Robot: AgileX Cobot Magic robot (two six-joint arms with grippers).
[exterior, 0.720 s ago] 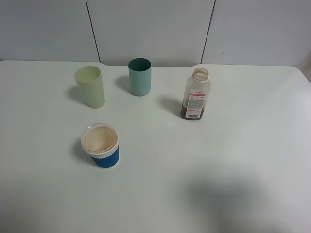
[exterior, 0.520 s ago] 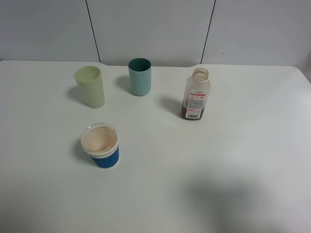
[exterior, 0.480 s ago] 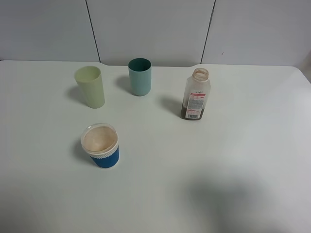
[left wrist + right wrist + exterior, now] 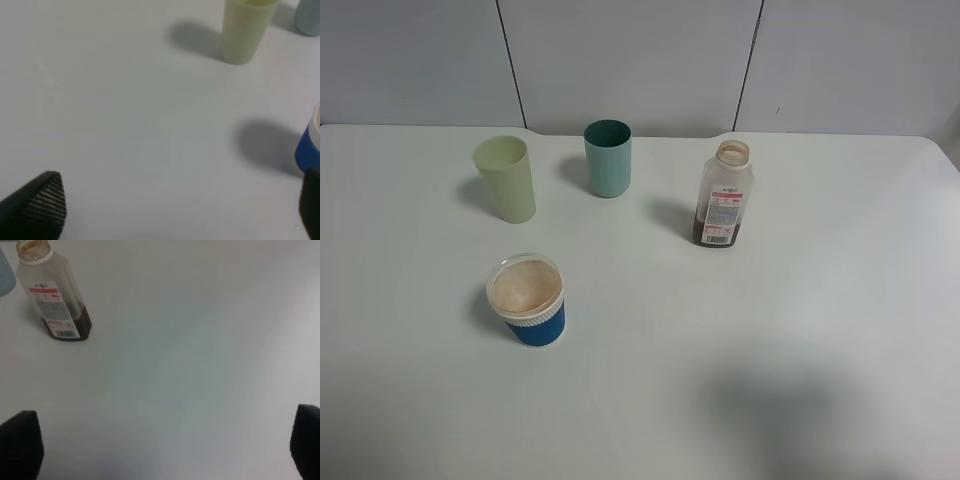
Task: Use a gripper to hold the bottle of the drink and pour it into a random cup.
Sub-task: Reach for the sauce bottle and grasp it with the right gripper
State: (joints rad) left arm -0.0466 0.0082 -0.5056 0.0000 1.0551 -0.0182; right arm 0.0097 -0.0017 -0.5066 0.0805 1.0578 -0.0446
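The bottle (image 4: 723,195) stands upright and capless on the white table (image 4: 800,300), right of centre, with brown liquid at its bottom; it also shows in the right wrist view (image 4: 52,297). The blue cup (image 4: 526,299) stands at the front left, and its edge shows in the left wrist view (image 4: 309,150). Neither gripper shows in the high view. My left gripper (image 4: 180,210) is open and empty, its fingertips (image 4: 42,200) wide apart, left of the blue cup. My right gripper (image 4: 162,445) is open and empty, well short of the bottle.
A tall pale-green cup (image 4: 505,179) stands at the back left and also shows in the left wrist view (image 4: 245,30). A teal cup (image 4: 608,158) stands behind the middle. A grey panelled wall (image 4: 630,60) runs along the table's far edge.
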